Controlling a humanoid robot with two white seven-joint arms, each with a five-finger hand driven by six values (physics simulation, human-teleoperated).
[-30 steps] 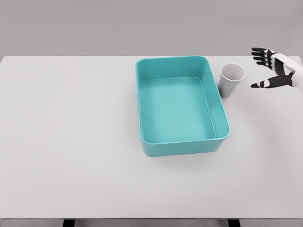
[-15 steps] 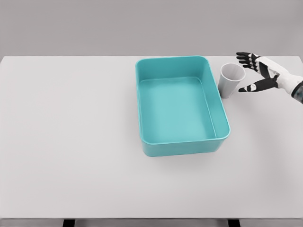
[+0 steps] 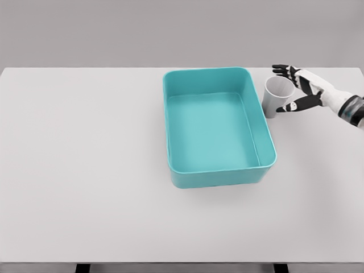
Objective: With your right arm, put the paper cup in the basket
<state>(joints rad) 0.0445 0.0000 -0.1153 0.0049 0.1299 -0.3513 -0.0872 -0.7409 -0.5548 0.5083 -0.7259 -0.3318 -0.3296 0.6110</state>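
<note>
A white paper cup (image 3: 276, 97) stands upright on the table just right of the teal basket (image 3: 187, 178), close to its far right corner. My right hand (image 3: 287, 88) reaches in from the right edge, fingers spread open around the cup's right side. The thumb sits low near the cup's base and the fingers (image 3: 280, 70) are level with its rim; I cannot tell whether they touch it. Inside, the basket holds nothing. My left arm does not appear in the head view.
The basket and the cup rest on a white table (image 3: 85, 170). Its far edge runs just behind the basket and the hand; the front edge lies near the bottom of the picture.
My right hand has moved left from the table's right edge up to the cup, staying open. The cup and the basket have not moved.
</note>
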